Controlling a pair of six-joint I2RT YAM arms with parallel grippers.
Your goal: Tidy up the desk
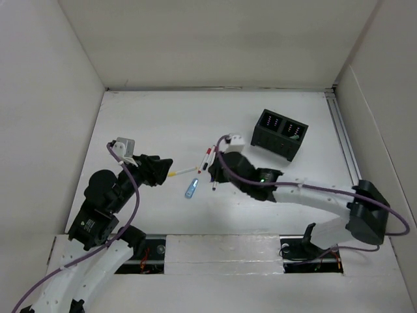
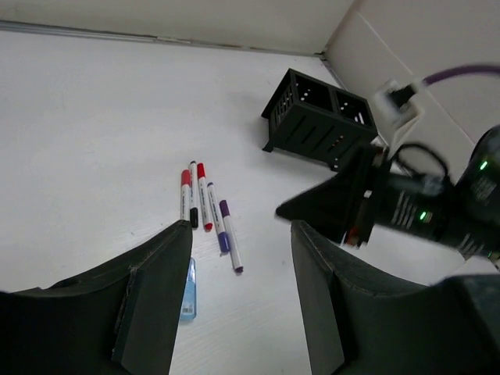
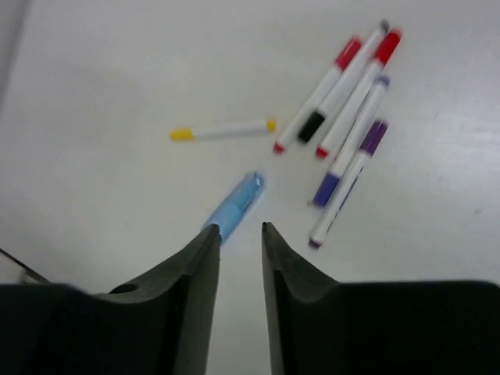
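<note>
**Desk [image 1: 163, 124]: loose pens mid-table, pick-up pending**

Right pincer [image 3: 240, 229]: the jaws are nearly together, with a narrow slot between them and nothing in it. It hangs over the middle of the desk, tips just short of the blue stick [image 3: 234, 203].

Left pincer [image 2: 242, 234]: the jaws are partly open and empty. It is high over the desk on the left side of the pens and points towards them.

Blue stick: flat on the desk, slanted across the line of the right pincer's slot. It lies clear of everything else.

Yellow marker [image 3: 223, 130]: lies alone, just beyond the blue stick.

Markers [image 3: 348, 117]: a loose fan of red-capped and purple-capped ones. They lie side by side, some touching, to the right of the yellow one in the right wrist view.

Box [image 1: 280, 135]: black, with two compartments, well apart from the pens towards the far right. Something small shows inside, too small to name.

Desk: the white surface under it all, walled, with a rail along the right edge.

Handling note (judgement): the step looks like a first pick from the pile, most likely the blue stick.
- The slot is too narrow as it stands, so widen it before going down.
- Turn the wrist so the fingers close across the stick, not along it.
- Take the stick near its middle so it does not tip.
- Leave the fanned markers for later and take them from the outer edge, one at a time. A grip in the middle of the fan could catch two.
- Keep the left arm back from the right arm's path to the box.
</note>
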